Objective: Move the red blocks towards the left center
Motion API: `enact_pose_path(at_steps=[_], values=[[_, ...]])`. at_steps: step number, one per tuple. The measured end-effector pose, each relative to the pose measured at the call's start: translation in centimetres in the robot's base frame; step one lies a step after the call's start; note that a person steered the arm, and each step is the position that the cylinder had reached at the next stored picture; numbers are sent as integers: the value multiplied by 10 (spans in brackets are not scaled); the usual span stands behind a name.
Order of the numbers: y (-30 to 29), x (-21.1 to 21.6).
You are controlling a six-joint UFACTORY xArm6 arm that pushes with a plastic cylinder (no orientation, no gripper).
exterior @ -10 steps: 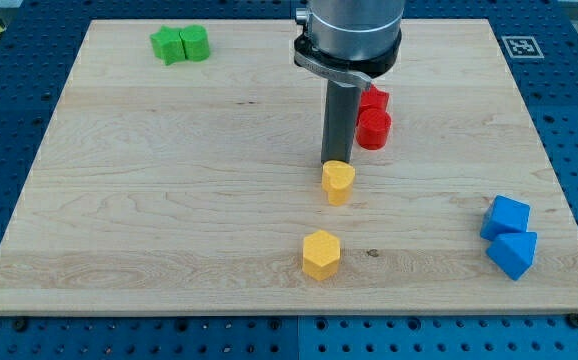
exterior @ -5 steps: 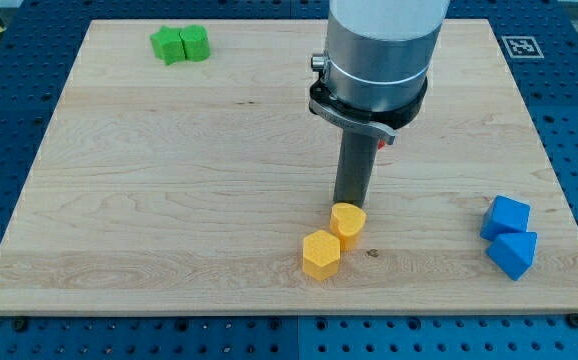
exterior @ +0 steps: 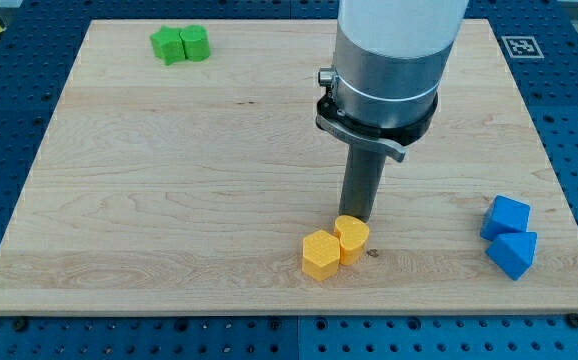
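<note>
My tip [exterior: 355, 219] touches the yellow heart block [exterior: 350, 239] beside the yellow hexagon block [exterior: 320, 254]; no fingers fitted, red blocks hidden behind the arm; next, reposition to their right side.

Robotics laboratory: wooden counter [exterior: 169, 180] on a blue perforated mounting plate [exterior: 569, 120], fiducial marker [exterior: 519, 46] at the counter's top-right corner.

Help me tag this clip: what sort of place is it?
Likely a robotics lab bench: a wooden board on a blue perforated table, coloured blocks such as the blue pair, and a fiducial marker.
</note>
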State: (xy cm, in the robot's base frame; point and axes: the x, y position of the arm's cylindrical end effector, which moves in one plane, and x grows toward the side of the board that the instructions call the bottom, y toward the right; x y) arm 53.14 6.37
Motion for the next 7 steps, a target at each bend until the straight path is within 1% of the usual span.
enact_pose_path(at_steps=[1, 2, 5, 6, 7], values=[[2, 11], [2, 11], [2, -1], [11, -1], [32, -1]])
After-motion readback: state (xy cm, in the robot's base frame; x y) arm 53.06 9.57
